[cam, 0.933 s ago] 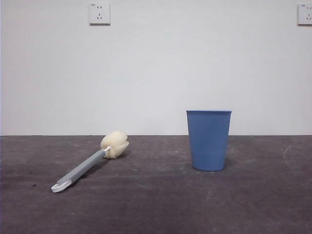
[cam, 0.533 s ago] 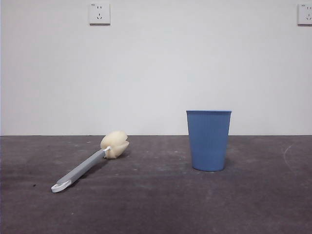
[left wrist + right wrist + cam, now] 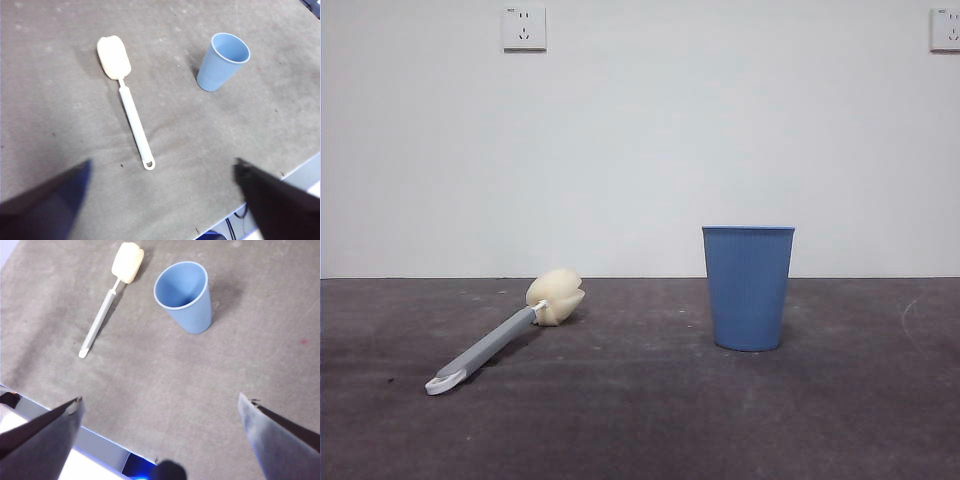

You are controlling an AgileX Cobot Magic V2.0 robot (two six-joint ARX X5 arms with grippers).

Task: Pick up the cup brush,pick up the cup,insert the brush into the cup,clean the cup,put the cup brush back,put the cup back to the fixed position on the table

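On the dark grey table point(image 3: 640, 420) the unmarked blue cup point(image 3: 748, 288) stands upright right of centre, the cup brush point(image 3: 505, 332) lies well left, and the left gripper point(image 3: 162, 200) and right gripper point(image 3: 160, 432) hover wide open, empty.

The cup point(image 3: 748, 288) is blue with fine vertical ribbing. The cup brush point(image 3: 506, 331) has a grey handle, white hooked tip and cream-yellow sponge head. The table point(image 3: 640, 420) is dark grey with pale specks.
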